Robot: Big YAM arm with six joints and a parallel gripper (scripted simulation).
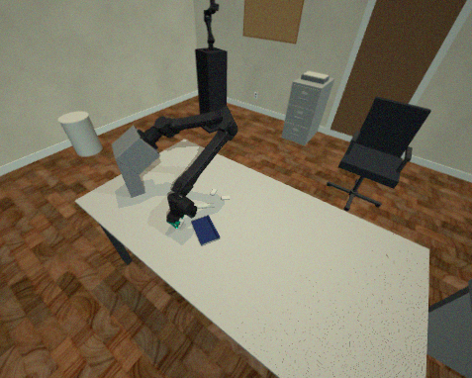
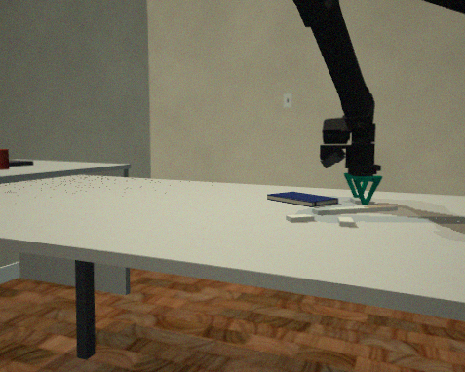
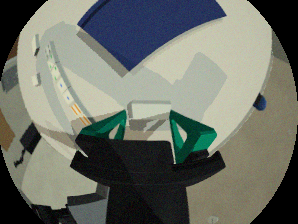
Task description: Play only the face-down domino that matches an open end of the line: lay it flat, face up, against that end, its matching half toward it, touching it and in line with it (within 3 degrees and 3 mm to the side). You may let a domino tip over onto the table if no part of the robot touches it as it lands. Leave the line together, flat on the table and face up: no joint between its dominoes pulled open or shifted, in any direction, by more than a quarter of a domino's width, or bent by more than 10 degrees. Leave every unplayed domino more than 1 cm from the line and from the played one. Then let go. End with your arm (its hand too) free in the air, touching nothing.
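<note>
Near the left-hand corner of the table (image 1: 301, 277) (image 2: 131, 219) (image 3: 245, 50), as seen from above, the gripper (image 1: 176, 225) (image 2: 365, 202) (image 3: 147, 113) is noted low over the surface, pointing downward. Its green fingers are found well parted, short of their full spread, and nothing is gripped by them. A pale domino (image 2: 355, 200) (image 3: 150, 110) is seen lying flat in the wrist view, squarely ahead of the gap between the fingertips, its long side running across that gap. No pips are visible on its upper face. Whether either fingertip touches it cannot be determined.

Farther in from the near long edge, the line of dominoes (image 1: 203, 204) (image 2: 355, 210) (image 3: 62, 87) is observed flat, face up and gently curved in the wrist view. Orange marks are seen at its end by the gripper; green ones are seen toward the other. The pale domino is set apart from the line. Beyond the line, toward the far long edge, a second loose domino (image 1: 225, 198) (image 2: 300, 218) (image 3: 36, 44) and a third loose domino (image 1: 214, 192) (image 2: 346, 222) (image 3: 35, 79) are recorded, separated from each other. Which loose domino matches cannot be established. A blue book (image 1: 206, 230) (image 2: 302, 198) (image 3: 150, 32) is located beside the gripper, on the side away from the left-hand corner.
</note>
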